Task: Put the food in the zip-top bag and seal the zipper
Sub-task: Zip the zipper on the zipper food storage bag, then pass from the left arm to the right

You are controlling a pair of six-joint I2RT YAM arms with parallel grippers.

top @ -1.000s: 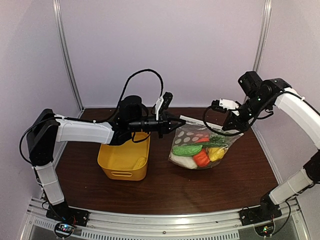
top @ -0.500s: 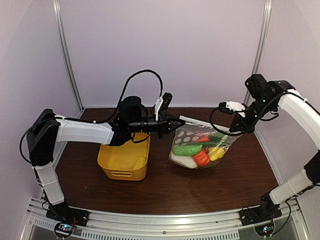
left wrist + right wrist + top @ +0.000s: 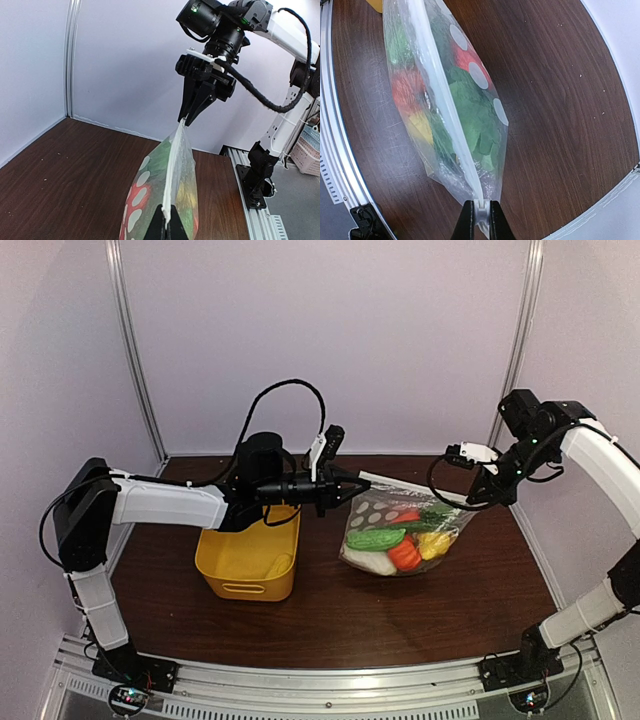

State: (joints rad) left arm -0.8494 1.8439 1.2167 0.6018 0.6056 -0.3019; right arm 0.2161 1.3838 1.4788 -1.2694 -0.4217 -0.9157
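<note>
The polka-dot zip-top bag [image 3: 400,530] hangs between both arms above the brown table, with the food [image 3: 392,545] inside: a green cucumber, an orange piece, yellow and white pieces. My left gripper [image 3: 356,487] is shut on the bag's left top corner, seen from its wrist view as the left gripper [image 3: 168,222] pinching the white zipper [image 3: 175,165]. My right gripper [image 3: 478,502] is shut on the zipper's slider at the bag's right end; in the right wrist view the right gripper [image 3: 480,212] clamps it, the zipper [image 3: 440,85] stretched taut away from it.
A yellow tub [image 3: 250,555] stands on the table under my left arm, left of the bag. The grey side walls and the metal rail along the table's near edge bound the space.
My right gripper has drawn to the right along the bag's top edge, pulling the zipper slider to the bag's right corner. The left arm has held still.
</note>
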